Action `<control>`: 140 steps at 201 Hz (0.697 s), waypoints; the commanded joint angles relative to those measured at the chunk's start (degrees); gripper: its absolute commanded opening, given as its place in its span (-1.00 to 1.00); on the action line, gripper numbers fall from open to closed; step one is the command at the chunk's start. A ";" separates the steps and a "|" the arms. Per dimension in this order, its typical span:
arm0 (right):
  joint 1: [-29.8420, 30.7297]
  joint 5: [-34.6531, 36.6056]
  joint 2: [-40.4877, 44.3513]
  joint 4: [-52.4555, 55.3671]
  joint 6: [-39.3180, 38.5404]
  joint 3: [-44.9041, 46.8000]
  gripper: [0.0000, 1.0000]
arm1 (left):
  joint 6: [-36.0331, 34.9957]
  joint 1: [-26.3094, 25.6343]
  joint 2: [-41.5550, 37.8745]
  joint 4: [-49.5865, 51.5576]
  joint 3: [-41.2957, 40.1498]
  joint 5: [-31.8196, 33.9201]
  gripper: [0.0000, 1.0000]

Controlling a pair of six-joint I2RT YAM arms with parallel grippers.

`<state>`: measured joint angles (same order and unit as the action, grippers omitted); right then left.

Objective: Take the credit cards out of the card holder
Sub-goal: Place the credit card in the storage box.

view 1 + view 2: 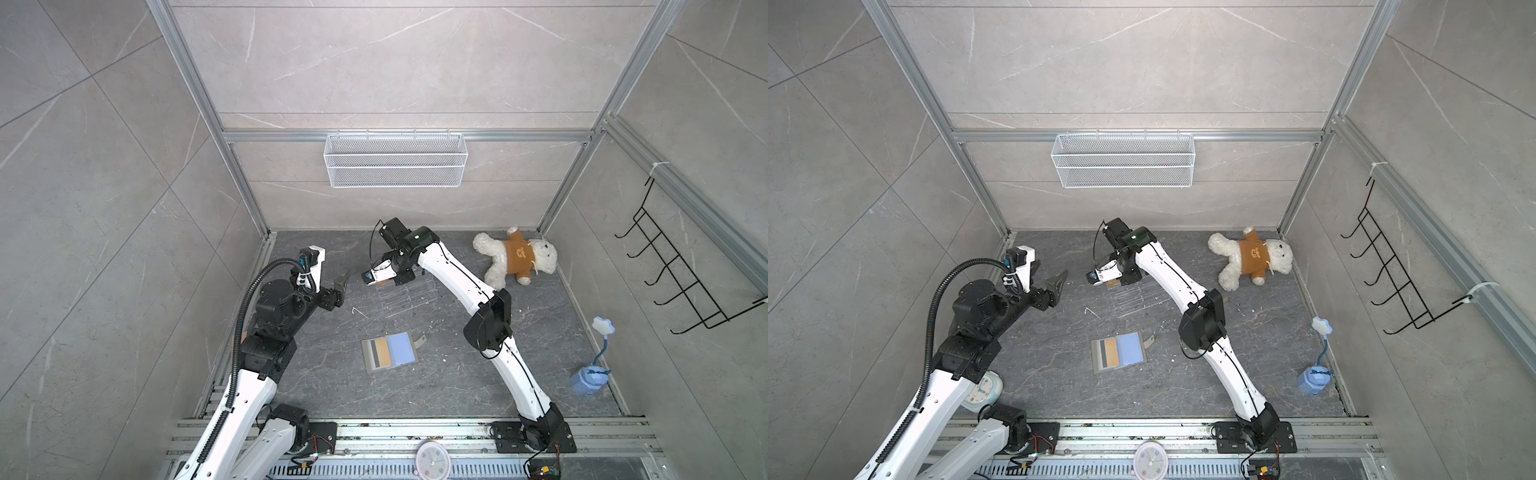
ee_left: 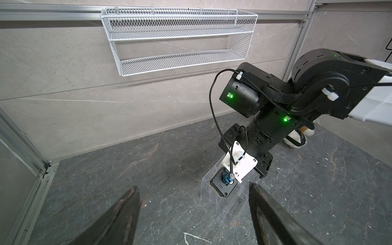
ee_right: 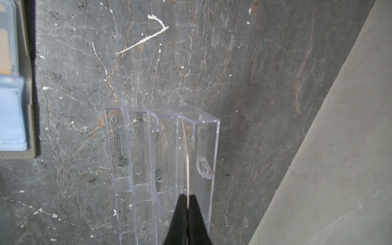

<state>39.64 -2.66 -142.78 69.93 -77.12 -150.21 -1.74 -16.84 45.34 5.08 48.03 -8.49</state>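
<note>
Dark stone tabletop inside an aluminium-frame cell with pale tile walls and a white mesh basket (image 1: 395, 160) on the back wall. A teddy bear (image 1: 517, 257) lies at the far right, not involved.

The card holder (image 1: 401, 349) lies flat and open near the middle of the table, snap tab sticking out to the side. One gold-orange card (image 1: 383, 352) sits in its slots, right beside the light blue panel. There's a dark strip next to that; can't tell if it's another card or just lining.

The right gripper (image 3: 188, 196) is clamped on a credit card (image 3: 186, 152), seen edge-on in the right wrist view. That card stands in the tallest tier of the clear acrylic stand (image 3: 163, 148). Can't tell whether it's bottomed out. The stand sits further back, well apart from the holder.

The left gripper (image 1: 340, 291) has its jaws spread wide and holds nothing. It hovers above the table just left of the stand.

Status, my read: one card is out and at the stand, not yet released. At least one is left in the holder. Roughly halfway: let go, return to the holder, pull the next.
</note>
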 commanded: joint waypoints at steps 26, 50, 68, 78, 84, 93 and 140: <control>0.18 1.52 -1.96 -1.46 -0.49 1.15 -1.00 | -1.51 0.15 -0.25 -0.52 0.16 -1.72 0.63; 0.05 0.38 -2.06 -1.30 0.73 -0.01 -1.00 | -1.52 0.16 -0.25 -0.42 0.26 -2.19 0.63; 0.04 0.38 -1.81 -1.05 1.08 -0.94 -1.00 | -1.78 0.23 -0.25 -0.34 0.20 -2.16 0.63; 0.03 0.37 -1.39 -0.73 1.23 -1.30 -1.00 | -1.73 0.15 -0.33 -0.33 0.12 -2.48 0.63; 0.08 0.37 -1.07 -0.62 1.48 -1.47 -1.00 | -1.73 0.14 -0.34 -0.34 0.13 -2.74 0.62; 0.06 0.16 -0.63 -0.29 1.62 -1.87 -1.00 | -1.83 0.14 -0.43 -0.42 0.13 -3.30 0.62; -0.07 0.67 1.43 -0.15 1.61 -2.14 -1.00 | -1.15 0.18 -0.78 -1.42 -0.32 -5.06 0.61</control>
<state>39.64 -2.11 -143.09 68.77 -76.49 -151.00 -1.80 -16.84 45.34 5.13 48.03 -11.79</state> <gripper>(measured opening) 0.051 0.809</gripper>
